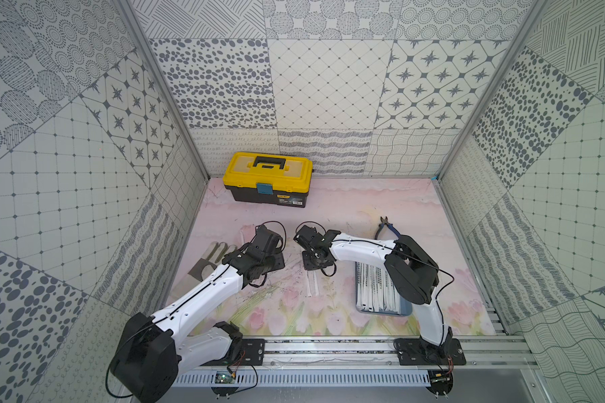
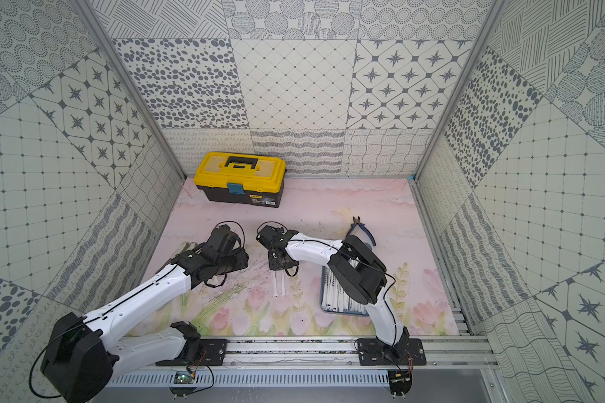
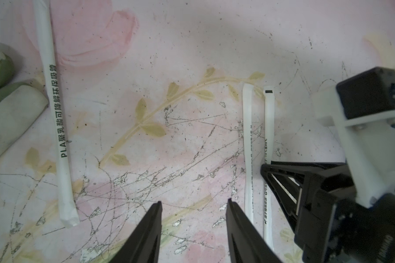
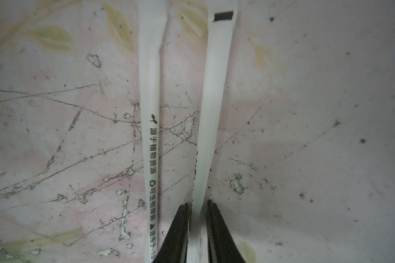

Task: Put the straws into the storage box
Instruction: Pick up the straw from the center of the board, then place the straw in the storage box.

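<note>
Two white-wrapped straws (image 1: 312,283) lie side by side on the pink mat between the arms. My right gripper (image 4: 197,203) points down over their far ends, closing on one straw (image 4: 211,91); the other straw (image 4: 151,95) lies just beside the jaws. My left gripper (image 3: 194,203) hangs open over bare mat with nothing between its fingers, and the pair (image 3: 247,141) runs along one side of it. A third straw (image 3: 55,127) lies apart near a glove. The storage box (image 1: 381,312), a blue-grey tray, holds several straws (image 1: 378,289) under the right arm's elbow.
A yellow-lidded black toolbox (image 1: 269,178) stands at the back. Blue-handled pliers (image 1: 386,226) lie behind the right arm. A grey and green work glove (image 1: 213,254) lies by the left wrist. Patterned walls close in three sides.
</note>
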You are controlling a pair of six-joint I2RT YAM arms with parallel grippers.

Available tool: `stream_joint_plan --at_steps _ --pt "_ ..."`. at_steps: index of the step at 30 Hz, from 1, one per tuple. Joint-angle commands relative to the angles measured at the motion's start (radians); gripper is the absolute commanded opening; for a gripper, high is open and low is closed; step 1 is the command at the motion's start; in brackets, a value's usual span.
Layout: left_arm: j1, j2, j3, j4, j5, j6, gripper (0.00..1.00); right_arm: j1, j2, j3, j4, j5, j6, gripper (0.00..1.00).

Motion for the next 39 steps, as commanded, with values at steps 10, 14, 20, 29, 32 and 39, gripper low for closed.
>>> stream_joint_plan --at_steps 10,14,20,29,32,39 --pt "0.003 -0.029 0.051 -0.038 0.006 0.026 0.50 -0.024 -0.268 -0.106 -0.005 0.008 -0.021 0.10" --pt "-0.030 -0.013 0.091 -0.001 0.041 0.031 0.49 -0.130 -0.514 -0.309 -0.070 0.020 -0.041 0.10" --pt "-0.284 0.161 0.210 0.113 0.057 0.024 0.49 -0.389 -0.763 -0.571 -0.118 0.013 -0.126 0.09" --pt "-0.366 0.321 0.247 0.196 0.097 0.003 0.49 -0.446 -0.646 -0.638 -0.003 -0.032 -0.161 0.09" --pt "-0.365 0.314 0.231 0.188 0.086 0.011 0.49 -0.446 -0.624 -0.656 0.024 -0.030 -0.139 0.10" --pt "-0.339 0.270 0.217 0.142 0.041 0.029 0.49 -0.380 -0.670 -0.577 -0.108 0.033 -0.089 0.23"
